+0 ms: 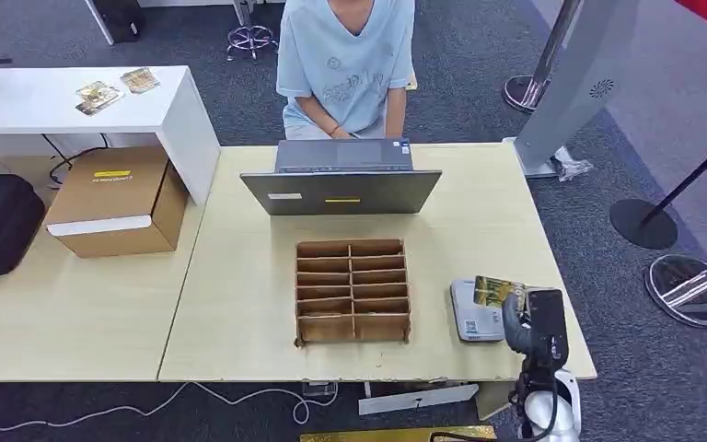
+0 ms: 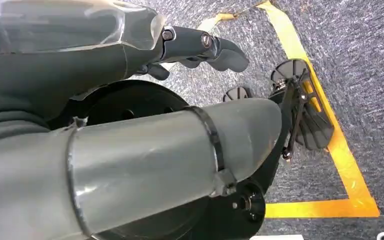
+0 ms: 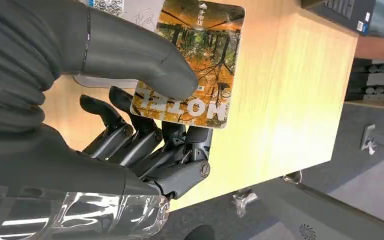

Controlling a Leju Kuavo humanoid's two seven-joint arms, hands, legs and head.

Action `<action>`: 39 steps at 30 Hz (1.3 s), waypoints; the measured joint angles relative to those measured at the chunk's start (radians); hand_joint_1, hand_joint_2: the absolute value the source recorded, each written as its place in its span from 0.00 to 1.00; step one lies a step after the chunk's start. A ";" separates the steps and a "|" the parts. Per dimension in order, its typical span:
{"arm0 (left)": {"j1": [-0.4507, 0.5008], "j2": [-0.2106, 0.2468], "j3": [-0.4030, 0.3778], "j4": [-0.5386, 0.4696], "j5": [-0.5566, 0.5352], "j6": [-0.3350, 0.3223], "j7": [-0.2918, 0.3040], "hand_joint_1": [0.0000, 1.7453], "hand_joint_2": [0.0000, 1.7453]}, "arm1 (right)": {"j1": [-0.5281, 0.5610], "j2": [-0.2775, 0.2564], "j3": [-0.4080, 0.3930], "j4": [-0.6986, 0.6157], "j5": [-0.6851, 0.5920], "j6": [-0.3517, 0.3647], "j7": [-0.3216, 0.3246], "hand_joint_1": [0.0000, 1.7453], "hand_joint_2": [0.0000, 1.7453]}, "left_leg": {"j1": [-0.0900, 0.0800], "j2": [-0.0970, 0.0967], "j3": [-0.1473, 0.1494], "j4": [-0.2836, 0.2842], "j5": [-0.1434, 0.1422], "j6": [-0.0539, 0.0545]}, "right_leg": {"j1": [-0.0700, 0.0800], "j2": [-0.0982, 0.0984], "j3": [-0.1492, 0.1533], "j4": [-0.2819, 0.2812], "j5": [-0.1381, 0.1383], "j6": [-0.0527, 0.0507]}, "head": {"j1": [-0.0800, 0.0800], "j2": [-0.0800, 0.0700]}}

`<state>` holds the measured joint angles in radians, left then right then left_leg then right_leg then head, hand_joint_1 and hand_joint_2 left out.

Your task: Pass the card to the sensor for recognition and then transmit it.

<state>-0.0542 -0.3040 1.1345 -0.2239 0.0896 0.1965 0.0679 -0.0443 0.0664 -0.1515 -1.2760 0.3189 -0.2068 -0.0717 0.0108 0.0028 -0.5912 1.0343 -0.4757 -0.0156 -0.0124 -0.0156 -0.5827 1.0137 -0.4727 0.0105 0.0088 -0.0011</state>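
Nearest me, the robot's right hand [image 3: 145, 130] pinches the card [image 3: 192, 62], thumb pressed on its printed face and dark fingers curled behind it. It holds the card just above the small grey sensor [image 1: 475, 313] at the right end of the wooden table [image 1: 239, 313]; whether they touch I can't tell. So the grasp looks done and recognition is underway or about to be. The hand-over remains. The left hand [image 2: 200, 47] hangs by the floor, fingers loosely curled on nothing. Further off sits the cardboard divider tray [image 1: 353, 290], then the laptop [image 1: 341, 189] and a seated person [image 1: 345, 64], likely the receiver.
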 joint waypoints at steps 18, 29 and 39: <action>0.000 0.005 0.000 0.000 0.000 0.000 0.003 0.00 0.00 | -0.002 0.002 -0.005 0.034 0.050 0.002 0.020 1.00 1.00 | 0.000 0.000 0.000 0.000 0.000 0.000 | 0.000 0.000 0.000 0.000 0.000 0.000 | 0.000 0.000; -0.002 0.006 0.000 0.000 0.000 0.000 0.003 0.00 0.00 | -0.029 0.005 -0.005 0.083 0.064 0.005 0.031 1.00 1.00 | 0.000 0.000 0.000 0.000 0.000 0.000 | 0.000 0.000 0.000 0.000 0.000 0.000 | 0.000 0.000; -0.002 0.006 0.000 0.000 0.001 0.000 0.003 0.00 0.00 | -0.049 0.006 -0.005 0.114 0.082 0.005 0.040 1.00 1.00 | 0.000 0.000 0.000 0.000 0.000 0.000 | 0.000 0.000 0.000 0.000 0.000 0.000 | 0.000 0.000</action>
<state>-0.0567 -0.2983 1.1345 -0.2239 0.0908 0.1961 0.0713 -0.0937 0.0725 -0.1560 -1.1616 0.4013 -0.2018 -0.0320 0.0108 0.0028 -0.5913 1.0343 -0.4757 -0.0156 -0.0124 -0.0157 -0.5826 1.0137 -0.4727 0.0105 0.0088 -0.0011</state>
